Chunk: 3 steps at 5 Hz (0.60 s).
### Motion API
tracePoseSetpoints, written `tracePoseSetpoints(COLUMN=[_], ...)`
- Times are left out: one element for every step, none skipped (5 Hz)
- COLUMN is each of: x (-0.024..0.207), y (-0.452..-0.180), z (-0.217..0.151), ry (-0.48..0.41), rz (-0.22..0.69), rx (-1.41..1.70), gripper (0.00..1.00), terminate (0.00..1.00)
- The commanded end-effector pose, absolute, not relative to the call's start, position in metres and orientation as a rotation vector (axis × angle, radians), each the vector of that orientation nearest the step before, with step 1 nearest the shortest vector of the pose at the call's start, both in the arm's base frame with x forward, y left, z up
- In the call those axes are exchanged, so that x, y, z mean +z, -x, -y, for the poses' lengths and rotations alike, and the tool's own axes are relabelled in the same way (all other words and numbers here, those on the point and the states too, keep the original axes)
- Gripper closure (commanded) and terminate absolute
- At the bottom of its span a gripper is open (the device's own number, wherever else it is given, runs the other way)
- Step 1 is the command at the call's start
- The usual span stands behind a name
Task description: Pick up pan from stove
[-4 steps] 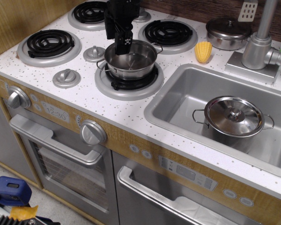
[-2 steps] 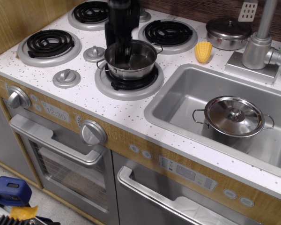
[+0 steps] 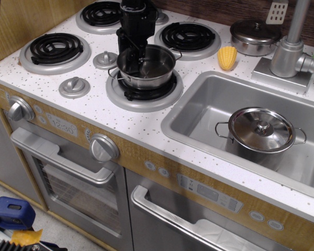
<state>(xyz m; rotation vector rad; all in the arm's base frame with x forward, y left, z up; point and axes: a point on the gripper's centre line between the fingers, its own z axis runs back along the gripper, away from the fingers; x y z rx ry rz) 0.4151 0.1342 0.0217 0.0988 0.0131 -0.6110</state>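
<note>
The pan, a small shiny lidless steel pot with wire loop handles, sits on the front right coil burner of the white speckled stove. My black gripper comes down from above at the pan's back left rim. Its jaws are apart and straddle the rim, with one finger inside the pan and one outside. The pan rests on the burner.
A lidded steel pot stands in the grey sink on the right. A flatter lidded pot, a toy corn cob and the faucet are at the back right. Silver knobs sit left of the pan.
My gripper has come down from just above the pan's back rim, and its fingers now reach over the rim. The pan has not moved.
</note>
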Motion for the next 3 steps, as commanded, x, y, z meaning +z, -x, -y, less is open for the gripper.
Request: tracePoseSetpoints(x=[0.054, 0.06, 0.076], y=[-0.424, -0.422, -0.424], z=[-0.137, -0.138, -0.141], ry=[-0.149, -0.166, -0.21], rz=[0.047, 0.052, 0.052], rx=[-0.604, -0.595, -0.583], gripper=[1.0, 1.0, 1.0], terminate=[0.0, 0.0, 0.0])
